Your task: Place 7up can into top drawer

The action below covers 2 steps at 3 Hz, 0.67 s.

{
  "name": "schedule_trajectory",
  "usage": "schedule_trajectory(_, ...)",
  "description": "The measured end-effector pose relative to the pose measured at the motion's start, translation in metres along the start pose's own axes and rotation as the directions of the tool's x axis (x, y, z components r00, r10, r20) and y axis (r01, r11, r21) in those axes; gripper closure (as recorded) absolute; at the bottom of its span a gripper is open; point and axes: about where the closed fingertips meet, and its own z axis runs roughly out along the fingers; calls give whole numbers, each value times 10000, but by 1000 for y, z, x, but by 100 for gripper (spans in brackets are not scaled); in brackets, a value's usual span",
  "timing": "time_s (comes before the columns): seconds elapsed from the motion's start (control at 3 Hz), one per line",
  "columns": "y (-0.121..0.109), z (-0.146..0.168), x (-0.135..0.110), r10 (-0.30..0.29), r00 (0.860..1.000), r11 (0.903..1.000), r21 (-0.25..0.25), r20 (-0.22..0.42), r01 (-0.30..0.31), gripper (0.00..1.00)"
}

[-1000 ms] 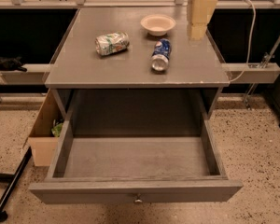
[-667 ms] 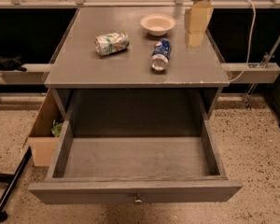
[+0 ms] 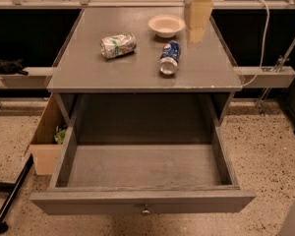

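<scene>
The 7up can [image 3: 118, 45] lies on its side on the grey cabinet top [image 3: 137, 75], left of centre; it is silvery with a green and white label and is dented. My gripper [image 3: 198, 19] hangs at the back right of the top, just right of a bowl and well right of the can, touching nothing. The top drawer [image 3: 142, 201] is pulled fully out below the top. Its inside is bare, and a small round knob [image 3: 145, 211] sits on its front panel.
A blue Pepsi-style can [image 3: 169, 58] lies on its side between the 7up can and my gripper. A pale bowl [image 3: 166, 25] stands at the back. A tan cardboard box [image 3: 45, 144] sits on the floor at the cabinet's left. A white cable [image 3: 263, 43] hangs at right.
My gripper has come down a little and moved left, towards the bowl. The cans, bowl and drawer have not moved.
</scene>
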Motion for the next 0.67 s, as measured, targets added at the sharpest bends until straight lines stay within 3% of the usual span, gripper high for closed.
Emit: schedule_trajectory(0.67,-37,52,-44,-637,9978,9966,-511,197,646,0)
